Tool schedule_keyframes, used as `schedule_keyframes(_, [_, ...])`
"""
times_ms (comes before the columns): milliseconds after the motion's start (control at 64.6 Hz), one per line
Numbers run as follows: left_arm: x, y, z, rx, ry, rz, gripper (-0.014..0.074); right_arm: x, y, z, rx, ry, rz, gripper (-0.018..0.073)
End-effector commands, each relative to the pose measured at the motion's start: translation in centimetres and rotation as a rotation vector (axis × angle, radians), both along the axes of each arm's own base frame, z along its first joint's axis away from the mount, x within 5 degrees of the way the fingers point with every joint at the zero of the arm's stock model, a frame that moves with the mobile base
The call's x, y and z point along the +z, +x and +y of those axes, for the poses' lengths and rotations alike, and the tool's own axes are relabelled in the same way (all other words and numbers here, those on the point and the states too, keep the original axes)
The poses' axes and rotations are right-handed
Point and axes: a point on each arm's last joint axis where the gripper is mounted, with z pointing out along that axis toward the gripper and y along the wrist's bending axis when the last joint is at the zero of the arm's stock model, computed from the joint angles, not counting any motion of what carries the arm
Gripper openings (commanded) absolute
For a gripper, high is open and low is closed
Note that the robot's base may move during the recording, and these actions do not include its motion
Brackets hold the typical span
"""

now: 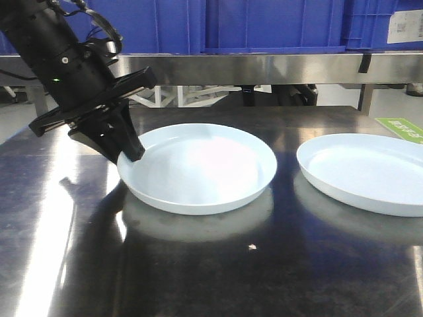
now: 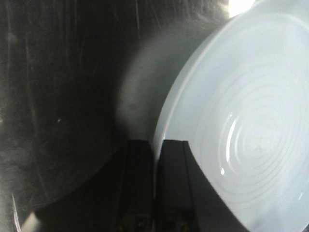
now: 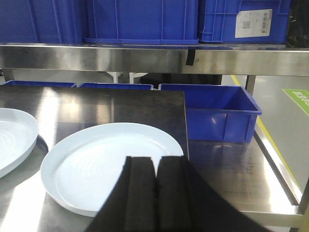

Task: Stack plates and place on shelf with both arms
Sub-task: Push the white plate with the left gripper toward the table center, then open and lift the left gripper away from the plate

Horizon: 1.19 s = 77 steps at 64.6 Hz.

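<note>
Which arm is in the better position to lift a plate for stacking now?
The left. The left gripper pinches the rim of the left plate. The right gripper is shut near the right plate, holding nothing.

Probably a warehouse or factory workroom: steel tabletop [image 1: 198, 264], metal shelf [image 1: 264, 68], blue plastic crates [image 1: 264, 23], yellow floor line [image 3: 268, 140].

- Left pale bluish-white glossy round plate [image 1: 205, 165]: on the dark steel worktop [image 1: 198, 264], left rim pinched in the left gripper [image 1: 132, 155].
- Right matching plate [image 1: 370, 172]: lying flat, apart from the first.
- Stainless-steel shelf [image 1: 264, 67]: behind both.
</note>
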Motion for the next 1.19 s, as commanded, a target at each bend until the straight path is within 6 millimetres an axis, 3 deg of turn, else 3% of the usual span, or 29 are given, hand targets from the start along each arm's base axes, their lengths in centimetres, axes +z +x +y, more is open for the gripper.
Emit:
schedule_keyframes(0, [2.9,-0.2,-0.5,0.011,-0.059,-0.061,0.0080,0.8,-0.2,0.0,-0.004,-0.014,-0.100,0.0047])
schedule_keyframes(294, [2.8,-0.4,-0.5,-0.006,-0.054,-0.031,0.0101,0.8,-0.2,0.0,-0.004,-0.014,-0.100,0.0047])
schedule_keyframes(604, [2.9,-0.6,-0.2,-0.032,-0.006,-0.050,0.0362,0.8,-0.2,0.0,-0.004,-0.014,-0.100,0.0047])
schedule_keyframes(1053, [7.3,-2.3,-0.6,-0.100,0.055,-0.252,0.0360,0.8,-0.2,0.0,-0.004,-0.014,-0.100,0.0047])
schedule_keyframes(1177, [9.0,-3.2,-0.9,-0.113,0.057,-0.343,0.0300,0.8,-0.2,0.0,-0.004,-0.014,-0.100,0.0047])
